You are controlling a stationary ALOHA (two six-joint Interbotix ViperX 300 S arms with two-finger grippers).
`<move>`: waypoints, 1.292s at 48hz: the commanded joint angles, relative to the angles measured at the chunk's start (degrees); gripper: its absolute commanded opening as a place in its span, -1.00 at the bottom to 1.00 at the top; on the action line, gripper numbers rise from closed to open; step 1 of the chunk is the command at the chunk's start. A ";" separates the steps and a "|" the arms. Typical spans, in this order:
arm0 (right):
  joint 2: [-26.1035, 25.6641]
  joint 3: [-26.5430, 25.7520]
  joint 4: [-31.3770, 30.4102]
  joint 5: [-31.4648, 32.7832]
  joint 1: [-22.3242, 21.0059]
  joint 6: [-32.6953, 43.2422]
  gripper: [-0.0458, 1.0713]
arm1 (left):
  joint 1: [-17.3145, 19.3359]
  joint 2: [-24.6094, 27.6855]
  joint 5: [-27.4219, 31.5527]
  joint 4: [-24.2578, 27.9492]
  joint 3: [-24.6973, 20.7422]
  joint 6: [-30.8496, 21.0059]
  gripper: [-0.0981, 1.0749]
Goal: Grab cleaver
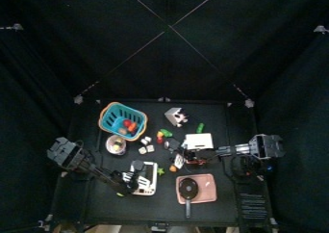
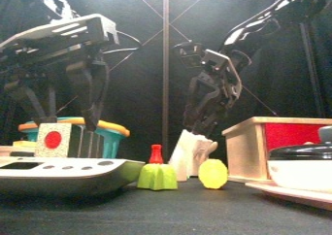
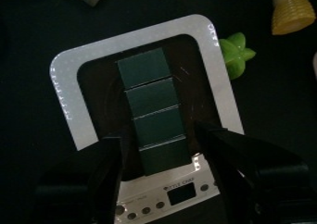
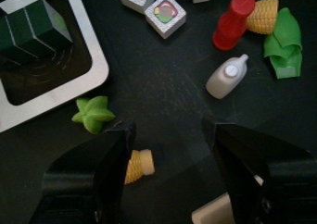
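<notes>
- While it hangs over the worktop [image 3: 25, 24], the left pincer [image 3: 161, 158] is released, its jaws spread above a white tray [image 3: 69, 98] of dark green blocks [image 3: 151, 98].
- The right pincer [image 4: 168, 149] is likewise released, jaws wide.
- Below it lie a green star [image 4: 91, 114] and, farther off, a white bottle [image 4: 227, 77].
- No view lets me pick out the cleaver.
</notes>
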 commanded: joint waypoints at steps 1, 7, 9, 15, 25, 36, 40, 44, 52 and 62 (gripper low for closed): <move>-2.72 -0.97 -0.09 -0.26 -0.09 -0.09 0.71 | -0.09 -3.25 0.88 1.67 0.00 0.18 0.72; -3.96 -1.05 -0.26 -0.26 -0.09 -0.09 0.71 | 0.18 -7.29 1.14 6.24 2.02 0.35 0.71; -4.48 -1.05 -0.35 -0.26 -0.09 -0.09 0.71 | 0.18 -9.05 0.88 8.35 3.08 0.44 0.71; -5.98 -1.14 -0.62 -0.35 -0.09 -0.09 0.71 | 0.88 -14.77 -1.67 16.52 6.86 0.97 0.70; -7.91 -1.23 -0.97 -0.26 -0.79 -0.09 0.71 | 4.22 -23.99 -13.97 28.39 15.47 2.20 0.70; -11.69 -1.93 -0.70 0.18 -3.34 0.00 0.71 | 13.10 -32.61 -29.62 40.17 24.52 4.04 0.70; -12.92 -2.37 -0.18 0.18 -4.22 0.09 0.70 | 17.49 -35.16 -34.72 45.88 26.81 5.36 0.70; -13.80 -2.99 0.35 0.18 -5.01 0.09 0.70 | 21.36 -36.74 -38.85 51.15 28.13 6.94 0.70; -14.24 -5.19 -0.44 0.09 -6.59 0.00 0.70 | 28.65 -38.50 -45.00 60.21 28.65 9.84 0.70; -13.97 -8.70 -2.02 4.13 -10.46 0.09 0.70 | 35.16 -38.50 -45.35 66.80 28.04 12.48 0.70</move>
